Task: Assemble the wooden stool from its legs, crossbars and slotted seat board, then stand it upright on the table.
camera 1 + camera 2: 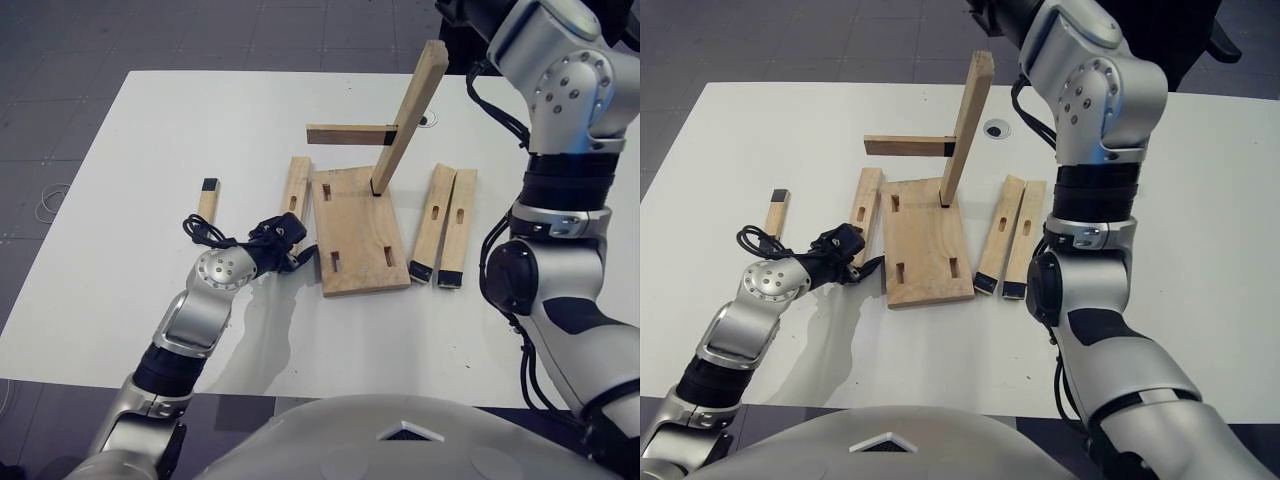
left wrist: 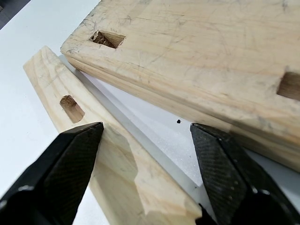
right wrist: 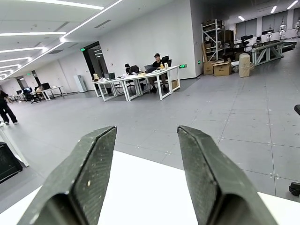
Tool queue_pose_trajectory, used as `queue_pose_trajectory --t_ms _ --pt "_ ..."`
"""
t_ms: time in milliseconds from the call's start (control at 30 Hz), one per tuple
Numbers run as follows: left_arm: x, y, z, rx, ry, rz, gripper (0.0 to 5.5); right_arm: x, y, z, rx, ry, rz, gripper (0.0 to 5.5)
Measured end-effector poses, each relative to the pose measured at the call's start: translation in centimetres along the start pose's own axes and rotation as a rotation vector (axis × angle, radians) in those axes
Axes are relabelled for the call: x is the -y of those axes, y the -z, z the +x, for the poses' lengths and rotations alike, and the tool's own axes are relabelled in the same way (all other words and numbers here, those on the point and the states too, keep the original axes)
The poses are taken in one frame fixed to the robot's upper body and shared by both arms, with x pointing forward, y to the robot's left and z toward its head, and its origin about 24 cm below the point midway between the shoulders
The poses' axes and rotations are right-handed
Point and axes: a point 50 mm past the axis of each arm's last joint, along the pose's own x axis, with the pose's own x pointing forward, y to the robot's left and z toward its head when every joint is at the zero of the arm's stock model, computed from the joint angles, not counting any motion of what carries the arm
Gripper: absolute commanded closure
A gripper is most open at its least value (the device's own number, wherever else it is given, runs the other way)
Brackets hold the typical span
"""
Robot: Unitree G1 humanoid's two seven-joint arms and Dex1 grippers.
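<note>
**Loose leg straddled beside the seat board**

The seat board (image 1: 355, 232) is laid flat on the bench (image 1: 150, 130), slots upward, presumably so that legs can be pressed in from above. A standing leg (image 1: 408, 120) is seated in a far slot, leaning, with a crossbar (image 1: 345, 134) projecting from it. The left gripper (image 2: 146, 133) is held low and spread wide over the near end of a loose leg (image 2: 93, 154) just beside the board; nothing is clamped yet. The right gripper (image 3: 146, 136) is raised clear, parted and empty. Two spare legs (image 1: 435, 222) are laid at the board's other edge.
</note>
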Motion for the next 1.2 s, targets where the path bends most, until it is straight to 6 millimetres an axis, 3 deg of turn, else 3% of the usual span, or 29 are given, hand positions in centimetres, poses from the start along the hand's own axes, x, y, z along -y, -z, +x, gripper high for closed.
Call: queue_pose_trajectory --t_ms 267,367,500,633,733,867,1033,1200 --pt "0.1 -0.1 0.1 0.005 -0.004 -0.009 2.06 -0.2 1.2 0.1 -0.014 -0.025 0.001 3.11" --pt "0.1 -0.1 0.1 0.005 -0.004 -0.009 2.06 -0.3 -0.5 -0.2 0.139 -0.042 0.074 3.11" --pt "0.2 -0.1 0.1 0.006 -0.001 -0.007 2.06 -2.1 -5.8 -1.0 0.380 -0.136 0.070 3.11" --pt "0.2 -0.1 0.1 0.006 -0.001 -0.007 2.06 -2.3 -7.7 -1.4 0.449 -0.140 0.047 3.11" --pt "0.3 -0.1 0.1 0.007 0.001 -0.007 2.06 -1.9 -6.0 -0.8 0.380 -0.129 0.001 3.11" --pt "0.4 -0.2 0.0 0.010 0.003 -0.006 2.06 0.1 3.3 0.2 0.055 -0.089 -0.005 3.11" --pt "0.7 0.1 0.0 0.001 0.013 -0.013 2.06 0.0 4.5 0.0 0.029 -0.116 -0.061 3.11" --pt "0.8 0.1 0.0 0.004 0.014 -0.013 2.06 -0.1 4.1 -0.2 0.022 -0.109 -0.016 3.11"
